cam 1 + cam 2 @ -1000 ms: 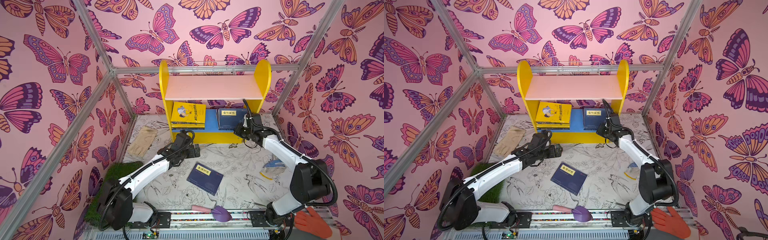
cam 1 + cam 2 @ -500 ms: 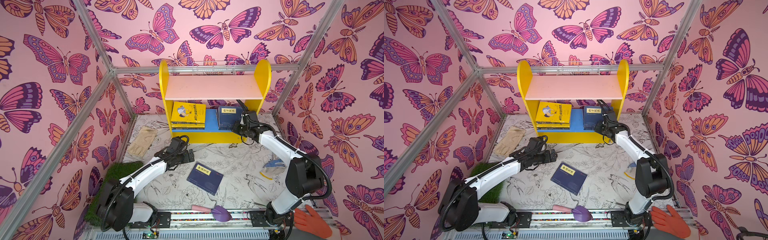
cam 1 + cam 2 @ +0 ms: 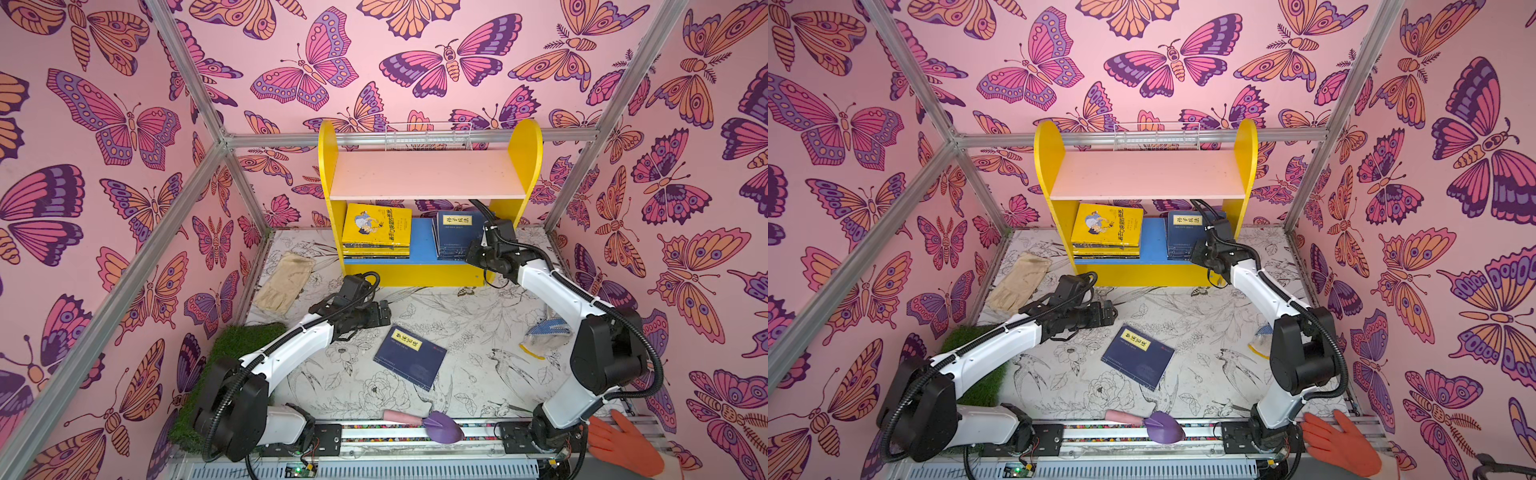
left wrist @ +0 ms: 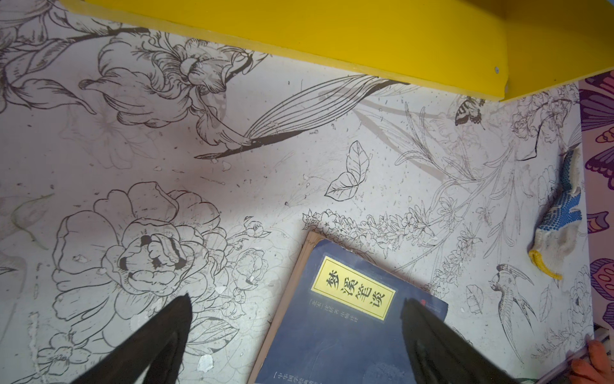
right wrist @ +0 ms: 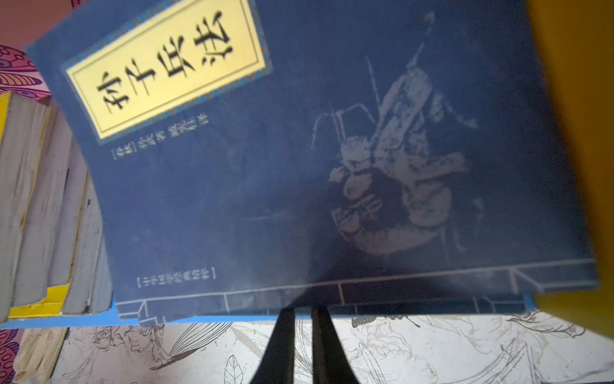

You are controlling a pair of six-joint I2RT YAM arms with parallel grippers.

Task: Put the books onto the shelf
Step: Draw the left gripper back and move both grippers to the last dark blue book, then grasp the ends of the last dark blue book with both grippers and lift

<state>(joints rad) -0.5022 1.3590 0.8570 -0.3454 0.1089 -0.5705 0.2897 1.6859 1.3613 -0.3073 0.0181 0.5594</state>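
Observation:
The shelf (image 3: 428,174) stands at the back, its pink upper board bare. On its blue lower board lie a yellow-topped stack of books (image 3: 376,228) and a navy stack (image 3: 455,232). My right gripper (image 3: 473,255) is shut, and its tips (image 5: 303,310) sit at the front edge of the navy stack's top book (image 5: 299,166) with nothing between them. One navy book with a yellow label (image 3: 409,357) (image 4: 335,332) lies flat on the floor. My left gripper (image 3: 384,316) (image 4: 297,299) is open, low above that book's far left corner and holding nothing.
A beige glove (image 3: 284,282) lies at the left wall and a blue-white glove (image 3: 544,332) at the right. A grass patch (image 3: 232,353), a purple trowel (image 3: 432,424) and an orange glove (image 3: 623,444) lie along the front. A wire basket (image 3: 428,135) hangs behind the shelf.
The left gripper has dropped from in front of the shelf toward the floor book. The right gripper has nudged the top navy book deeper onto the lower board.

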